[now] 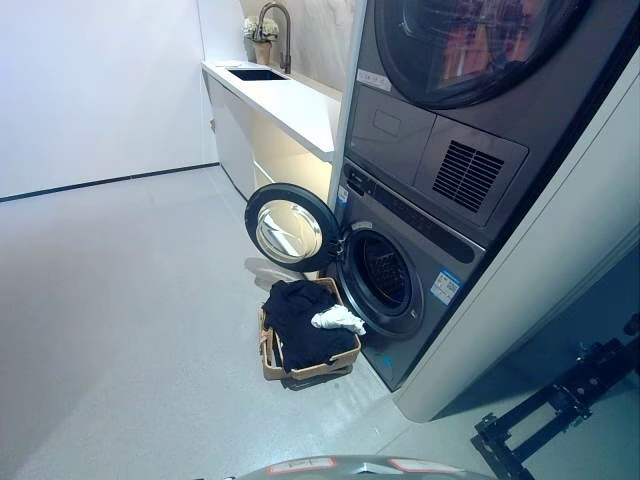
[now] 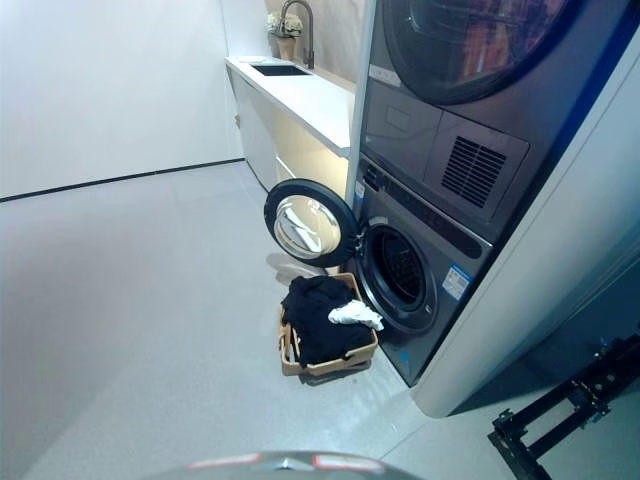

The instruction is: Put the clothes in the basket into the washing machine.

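One tan basket (image 1: 305, 368) sits on the grey floor (image 1: 120, 330), heaped with black clothes (image 1: 300, 320) and a white garment (image 1: 338, 320) on their right side. Behind it the round door (image 1: 290, 226) stands swung open to the left. Just right of the basket is the washing machine (image 1: 400, 290), its drum (image 1: 383, 272) dark. Neither hand shows, so their fingers cannot be told

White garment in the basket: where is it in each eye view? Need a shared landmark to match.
Left eye view: white garment lies on the dark clothes, at the basket's right side, just right of centre.
Right eye view: same spot, slightly further right.
Shared landmark: the open washer door, up-left of it.
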